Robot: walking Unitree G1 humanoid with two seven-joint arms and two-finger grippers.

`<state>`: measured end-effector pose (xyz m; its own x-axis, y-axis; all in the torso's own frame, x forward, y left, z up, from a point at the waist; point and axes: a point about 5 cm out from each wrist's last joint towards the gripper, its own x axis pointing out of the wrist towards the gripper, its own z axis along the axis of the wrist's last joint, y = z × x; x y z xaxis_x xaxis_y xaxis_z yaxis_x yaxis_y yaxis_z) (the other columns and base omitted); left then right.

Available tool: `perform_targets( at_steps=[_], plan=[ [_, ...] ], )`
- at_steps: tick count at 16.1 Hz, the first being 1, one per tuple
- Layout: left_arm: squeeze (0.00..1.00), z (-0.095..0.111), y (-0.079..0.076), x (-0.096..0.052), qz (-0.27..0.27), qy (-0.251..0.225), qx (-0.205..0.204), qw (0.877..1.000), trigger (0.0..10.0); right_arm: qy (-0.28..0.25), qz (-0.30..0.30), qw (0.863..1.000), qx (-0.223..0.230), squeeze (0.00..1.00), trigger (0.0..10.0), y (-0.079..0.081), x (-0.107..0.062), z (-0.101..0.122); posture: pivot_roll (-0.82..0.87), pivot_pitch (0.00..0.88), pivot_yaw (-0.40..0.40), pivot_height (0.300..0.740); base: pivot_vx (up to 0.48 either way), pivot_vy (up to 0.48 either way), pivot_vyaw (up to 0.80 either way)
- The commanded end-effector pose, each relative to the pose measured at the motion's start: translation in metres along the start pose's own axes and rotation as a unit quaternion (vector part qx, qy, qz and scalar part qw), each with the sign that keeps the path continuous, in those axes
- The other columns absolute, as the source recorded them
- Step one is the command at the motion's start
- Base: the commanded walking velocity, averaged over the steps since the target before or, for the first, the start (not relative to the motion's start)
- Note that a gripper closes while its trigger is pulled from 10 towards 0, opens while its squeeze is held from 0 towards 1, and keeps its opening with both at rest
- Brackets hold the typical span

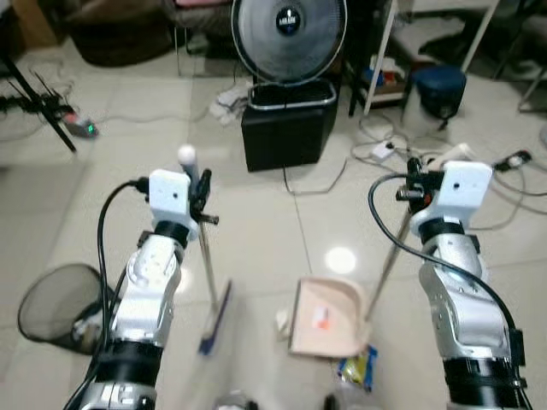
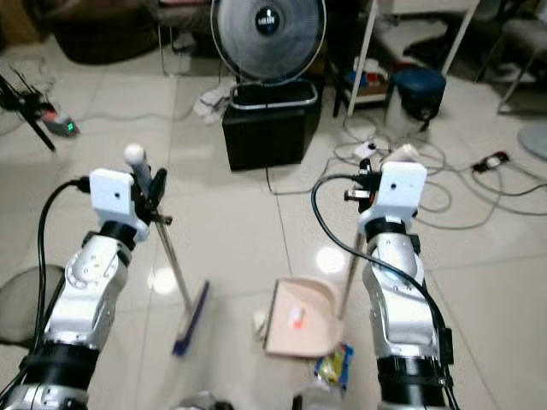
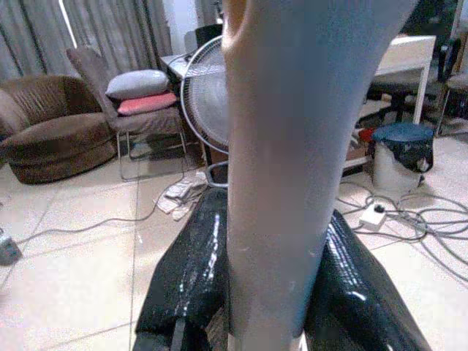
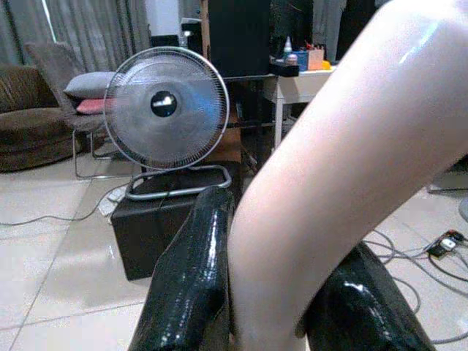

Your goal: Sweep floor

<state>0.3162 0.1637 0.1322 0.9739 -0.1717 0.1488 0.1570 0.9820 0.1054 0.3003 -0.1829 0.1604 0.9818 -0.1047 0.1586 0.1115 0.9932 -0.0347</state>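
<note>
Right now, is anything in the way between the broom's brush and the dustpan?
Nothing visible blocks it. The left gripper holds the broom, whose blue brush head rests on bare tile beside the pink dustpan, held by the right gripper. A small white scrap lies at the pan's edge, which looks like litter to sweep in.

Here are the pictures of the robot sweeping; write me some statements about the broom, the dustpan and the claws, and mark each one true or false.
1. The left claw is shut on the broom handle. True.
2. The right claw hangs free. False: it is shut on the dustpan handle.
3. The dustpan's tray is on the floor tiles. True.
4. The fan stands on the white desk. False: it sits on a black box.
5. A yellow wrapper lies beside the dustpan. True.
</note>
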Motion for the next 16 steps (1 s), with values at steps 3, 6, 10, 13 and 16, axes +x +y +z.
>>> perform_targets(
  at_steps=[3, 6, 10, 13, 16],
  plan=[
    [0.00, 0.005, -0.007, 0.002, -0.019, -0.015, -0.019, 1.000, 10.0, -0.015, -0.016, 1.000, -0.011, 0.00, 10.0, -0.009, -0.002, 0.004, -0.03, 0.098, 0.062, 0.740, 0.296, 0.000, 0.00],
    [0.00, 0.001, -0.004, 0.001, -0.021, -0.007, -0.015, 1.000, 10.0, -0.017, -0.022, 0.999, -0.019, 0.00, 10.0, -0.012, -0.007, 0.001, -0.02, 0.117, 0.077, 0.740, 0.000, 0.000, 0.00],
    [0.00, -0.013, 0.008, -0.002, 0.016, 0.015, -0.035, 0.999, 10.0, -0.019, -0.035, 0.998, -0.058, 0.00, 10.0, -0.023, -0.010, -0.007, -0.01, 0.169, 0.083, 0.740, 0.000, 0.000, 0.00],
    [0.00, -0.015, 0.015, -0.002, 0.043, 0.010, -0.044, 0.998, 10.0, -0.036, -0.042, 0.995, -0.077, 0.00, 10.0, -0.030, -0.006, -0.007, 0.00, 0.214, 0.077, 0.740, 0.000, 0.000, 0.00],
    [0.00, -0.020, 0.017, -0.004, 0.060, 0.003, -0.064, 0.996, 10.0, -0.061, -0.018, 0.993, -0.098, 0.00, 10.0, -0.030, 0.006, -0.008, 0.02, 0.284, 0.058, 0.740, 0.000, 0.000, 0.00]
  ],
)
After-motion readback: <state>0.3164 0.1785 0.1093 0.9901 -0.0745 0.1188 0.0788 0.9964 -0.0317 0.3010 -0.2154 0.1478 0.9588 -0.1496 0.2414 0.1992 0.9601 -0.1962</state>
